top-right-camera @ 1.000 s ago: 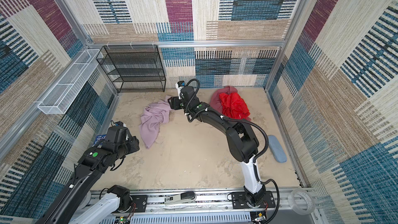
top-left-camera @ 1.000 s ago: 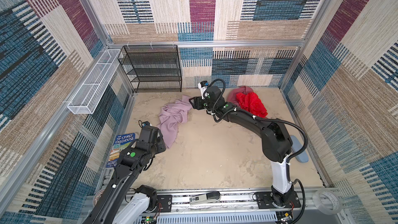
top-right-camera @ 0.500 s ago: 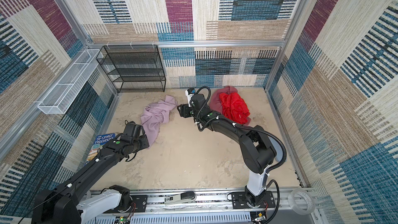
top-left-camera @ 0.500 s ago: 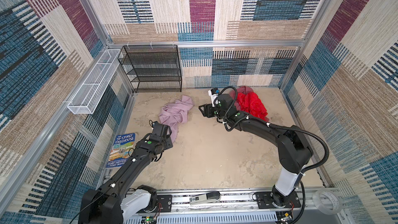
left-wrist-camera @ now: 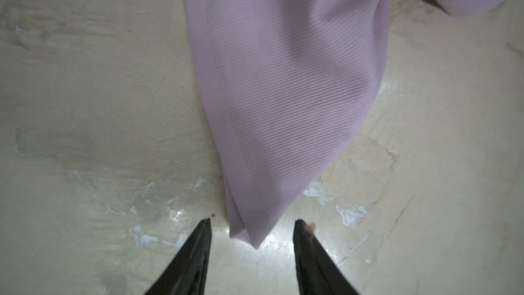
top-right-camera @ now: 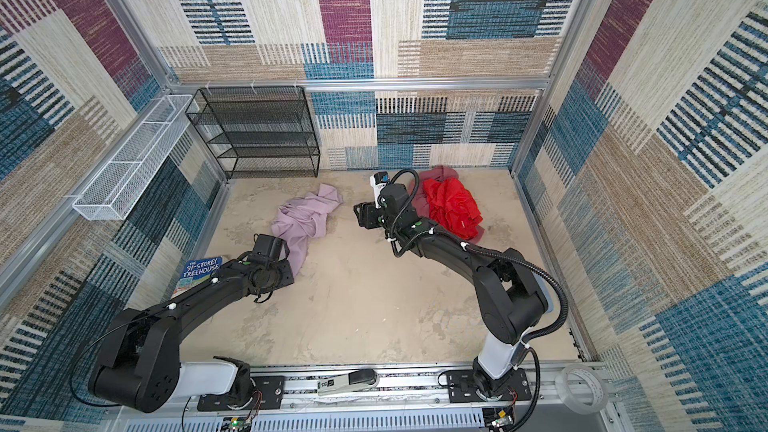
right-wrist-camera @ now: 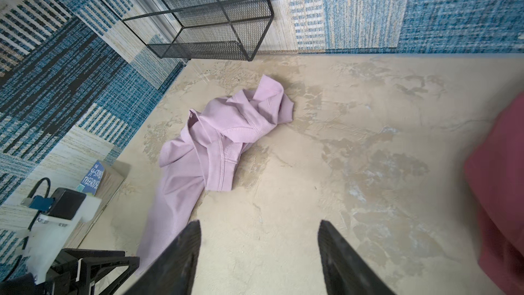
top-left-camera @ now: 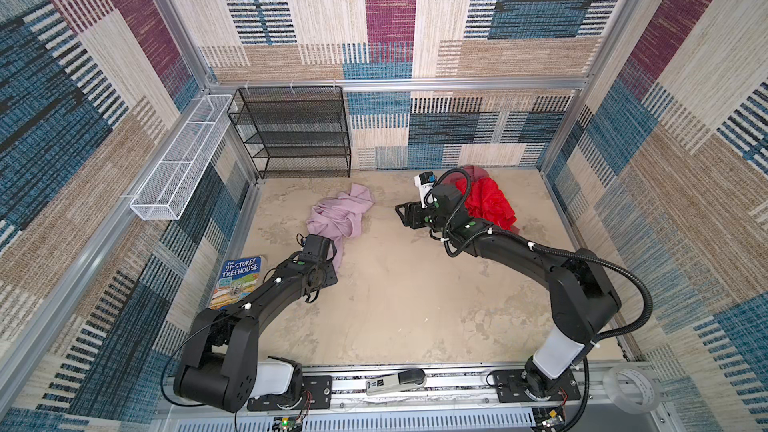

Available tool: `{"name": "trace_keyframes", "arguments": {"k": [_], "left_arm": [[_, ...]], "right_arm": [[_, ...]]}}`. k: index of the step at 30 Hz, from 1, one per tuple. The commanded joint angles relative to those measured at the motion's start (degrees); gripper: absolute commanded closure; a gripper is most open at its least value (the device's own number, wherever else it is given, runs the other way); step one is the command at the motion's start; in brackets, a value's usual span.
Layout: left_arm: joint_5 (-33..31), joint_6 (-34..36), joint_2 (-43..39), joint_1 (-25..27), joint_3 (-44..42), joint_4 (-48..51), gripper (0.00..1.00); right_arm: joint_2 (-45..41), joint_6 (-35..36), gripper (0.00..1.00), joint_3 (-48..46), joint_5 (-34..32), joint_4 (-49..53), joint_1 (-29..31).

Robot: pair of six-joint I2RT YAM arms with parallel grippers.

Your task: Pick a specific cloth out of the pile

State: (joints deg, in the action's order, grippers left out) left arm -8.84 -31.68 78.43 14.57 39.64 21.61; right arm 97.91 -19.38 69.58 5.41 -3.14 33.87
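The pale lilac cloth (top-left-camera: 338, 218) is lying crumpled on its own on the beige tabletop (top-left-camera: 395, 305), toward 11 o'clock in both top views, well apart from the pile (top-left-camera: 486, 205), which is sitting toward 1 o'clock near the back wall. In that pile a bright red cloth (top-right-camera: 453, 205) is resting on top of a dusty-rose cloth (right-wrist-camera: 504, 194). The left gripper (left-wrist-camera: 251, 224) is hanging low over the cloth's long tail at its 6 o'clock end, jaws standing moderately apart, with the folded corner of ribbed fabric poking in between the fingertips (left-wrist-camera: 204, 231) and neither tip clearly pressing on it. The right gripper (right-wrist-camera: 259, 222) is hovering between cloth and pile, pointing toward 9 o'clock, jaws spread wide and gripping nothing. A blue paperback titled "The 91-Storey Treehouse" (top-left-camera: 239, 280) is lying by the left wall toward 8 o'clock, just beside the left arm. A black mesh shelf (top-left-camera: 291, 135) is standing in the back corner at 11 o'clock, and a white wire basket (top-left-camera: 178, 164) is hanging on the left wall
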Motion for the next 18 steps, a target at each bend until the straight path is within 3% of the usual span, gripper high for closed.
{"name": "trace_keyframes", "arguments": {"k": [1,11,18], "left_arm": [[-0.8,1.4,1.4,-0.4,0.0,-1.7,0.52],[0.4,1.8,5.0,-1.6,0.4,-3.1,0.63],[0.5,2.2,6.6,-2.3,2.0,-1.9,0.9]], "right_arm": [[-0.8,0.6,0.32,-0.2,-0.6,-1.2,-0.2],[-1.2,0.7,0.32,0.0,-0.9,-1.0,-0.6],[-1.6,0.3,0.32,0.2,-1.4,-0.6,-0.8]]}}
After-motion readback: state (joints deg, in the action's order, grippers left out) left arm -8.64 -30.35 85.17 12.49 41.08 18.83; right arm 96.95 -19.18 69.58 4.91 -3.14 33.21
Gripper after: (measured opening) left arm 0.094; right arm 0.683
